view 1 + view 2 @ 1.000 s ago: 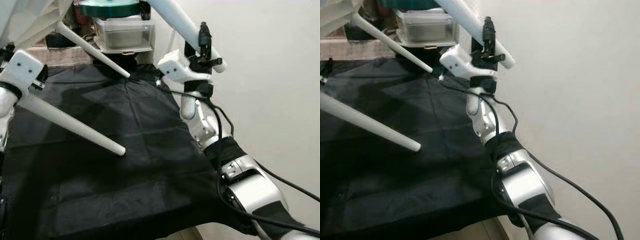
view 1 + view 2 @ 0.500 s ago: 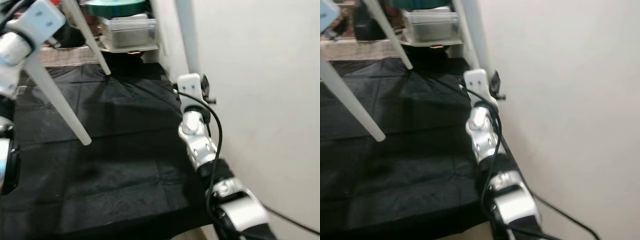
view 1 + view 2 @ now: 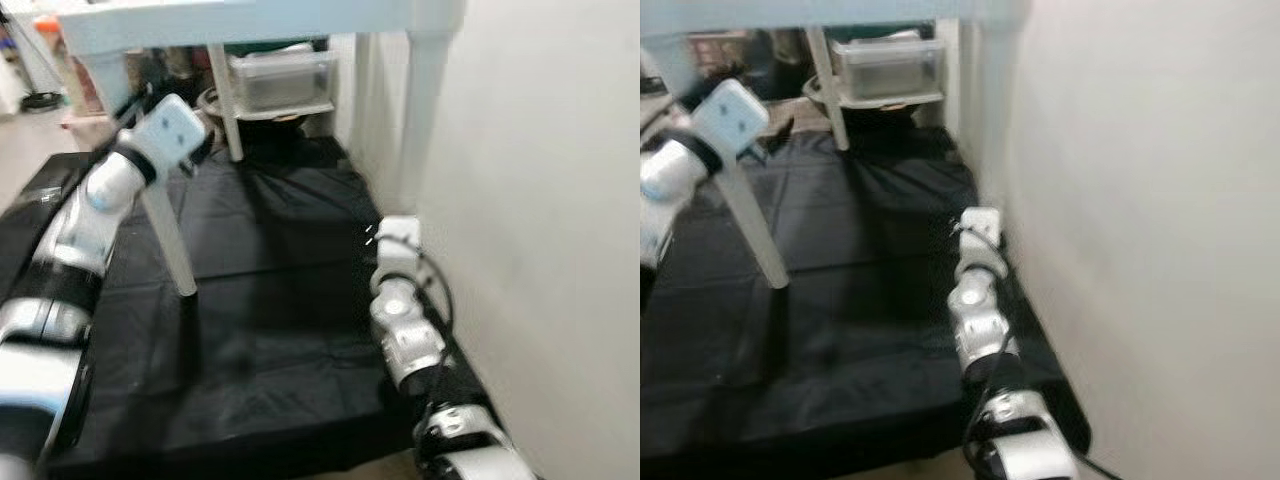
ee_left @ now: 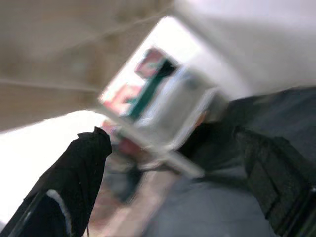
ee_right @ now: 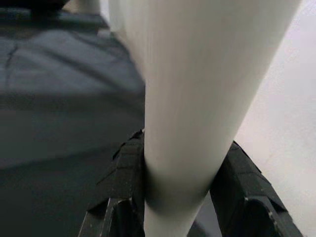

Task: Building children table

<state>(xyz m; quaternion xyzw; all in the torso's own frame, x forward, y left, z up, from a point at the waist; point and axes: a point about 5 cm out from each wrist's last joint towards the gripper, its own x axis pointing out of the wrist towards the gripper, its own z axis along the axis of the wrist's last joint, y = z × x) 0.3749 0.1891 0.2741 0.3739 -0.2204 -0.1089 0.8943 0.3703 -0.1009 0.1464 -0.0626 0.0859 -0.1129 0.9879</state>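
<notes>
From the head views, a white table (image 3: 250,15) stands upright on a black cloth (image 3: 270,300) beside a pale wall (image 3: 540,200), with a clear plastic box (image 3: 280,78) behind it. The left arm (image 3: 100,200) reaches up to one front table leg (image 3: 170,235); the right arm (image 3: 400,310) reaches low to the leg by the wall (image 3: 420,120). In the left wrist view, the left gripper (image 4: 182,168) has its fingers (image 4: 79,168) spread wide, holding nothing. In the right wrist view, the right gripper (image 5: 180,197) is clamped around a white table leg (image 5: 197,98).
</notes>
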